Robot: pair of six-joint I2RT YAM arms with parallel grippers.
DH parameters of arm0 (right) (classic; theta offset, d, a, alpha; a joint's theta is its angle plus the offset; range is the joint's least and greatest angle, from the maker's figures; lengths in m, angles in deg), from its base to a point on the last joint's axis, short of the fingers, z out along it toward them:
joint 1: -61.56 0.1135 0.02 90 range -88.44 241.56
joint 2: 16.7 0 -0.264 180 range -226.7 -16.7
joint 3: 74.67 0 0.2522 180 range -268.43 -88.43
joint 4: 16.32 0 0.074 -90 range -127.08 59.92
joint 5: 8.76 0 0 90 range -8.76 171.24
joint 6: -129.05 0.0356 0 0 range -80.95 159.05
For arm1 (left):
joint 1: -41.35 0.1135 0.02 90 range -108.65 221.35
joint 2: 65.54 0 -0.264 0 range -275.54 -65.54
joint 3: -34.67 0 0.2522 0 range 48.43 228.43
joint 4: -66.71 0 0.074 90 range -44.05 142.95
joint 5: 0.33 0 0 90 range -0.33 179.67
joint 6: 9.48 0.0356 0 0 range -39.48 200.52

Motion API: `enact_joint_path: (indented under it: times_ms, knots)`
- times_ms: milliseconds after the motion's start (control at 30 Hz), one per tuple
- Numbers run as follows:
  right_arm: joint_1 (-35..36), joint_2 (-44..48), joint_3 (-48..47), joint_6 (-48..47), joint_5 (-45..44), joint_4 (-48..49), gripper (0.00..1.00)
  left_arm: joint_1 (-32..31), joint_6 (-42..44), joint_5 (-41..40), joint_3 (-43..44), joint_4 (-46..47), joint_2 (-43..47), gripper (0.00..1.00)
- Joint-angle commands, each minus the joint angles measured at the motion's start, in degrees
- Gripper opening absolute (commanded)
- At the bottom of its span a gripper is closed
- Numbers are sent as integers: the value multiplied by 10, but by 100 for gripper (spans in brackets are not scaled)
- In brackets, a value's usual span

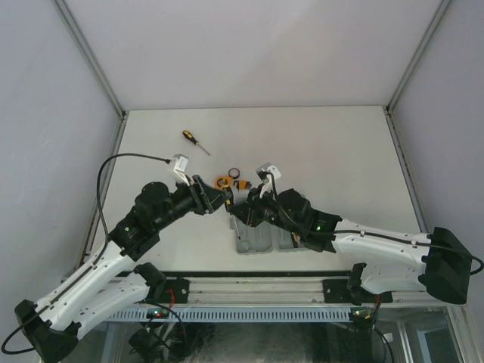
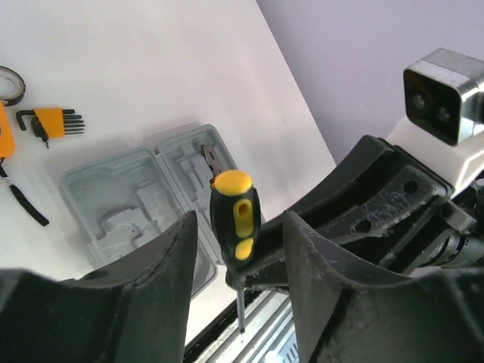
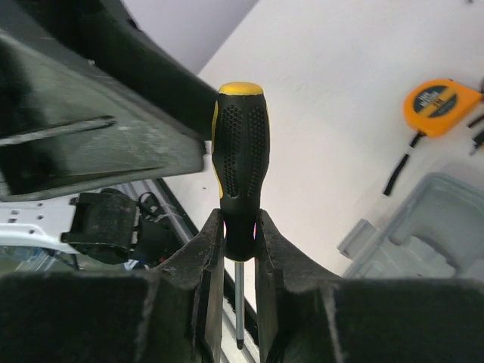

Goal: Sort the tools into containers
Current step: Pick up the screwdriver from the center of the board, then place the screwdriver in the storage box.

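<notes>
From above, my left gripper (image 1: 221,199) and my right gripper (image 1: 240,209) meet tip to tip in the middle of the table (image 1: 340,151). It is too dark there to see how my jaws stand. A loose screwdriver (image 1: 195,141) lies at 11 o'clock from them, well apart. The orange tape measure (image 1: 223,182), the black ring (image 1: 234,173) and the hex key set (image 1: 243,184) sit close together at 12 o'clock, just past my fingers. The grey case (image 1: 261,240) lies open at 5 o'clock, near my side of the table.

From my left wrist, my left jaws are about half open. The screwdriver (image 2: 236,215) stands between them, and there is a gap on each side, so they hold nothing. The dark fingers of my right gripper reach in from 2 o'clock and grip its lower handle. The case shows both halves at 9 o'clock. A dark tool lies in its right half, but I cannot tell which one. The hex key set is at 10 o'clock, with the ring past it at the picture's edge.

From my right wrist, my right jaws are squeezed tight on the bottom of the screwdriver's handle. Its yellow cap points to 12 o'clock and its thin shaft to 6. The tape measure is at 2 o'clock and a corner of the case at 4.
</notes>
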Motion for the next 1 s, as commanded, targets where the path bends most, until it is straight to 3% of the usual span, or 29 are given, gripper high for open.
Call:
enact_joint_path:
  times_ms: [0, 100, 233, 500, 700, 967]
  knots:
    - [-4, 26, -5, 11, -52, -38, 0, 0, 7, -25, 11, -9, 17, 58]
    - [-10, 39, -6, 16, -84, -78, 0, 1, 20, -51, 21, -39, 22, 68]
    - [-19, 57, -6, 16, -117, -131, 0, 1, 47, -85, 37, -85, 25, 71]
    - [-97, 105, 49, 0, -48, -167, 0, 5, 85, -140, 54, -144, 24, 73]
    - [-130, 145, 84, -11, -68, -212, 0, 10, 107, -183, 74, -193, 4, 72]
    - [-219, 178, 94, 41, -31, -318, 0, 14, 119, -207, 103, -236, -44, 71]
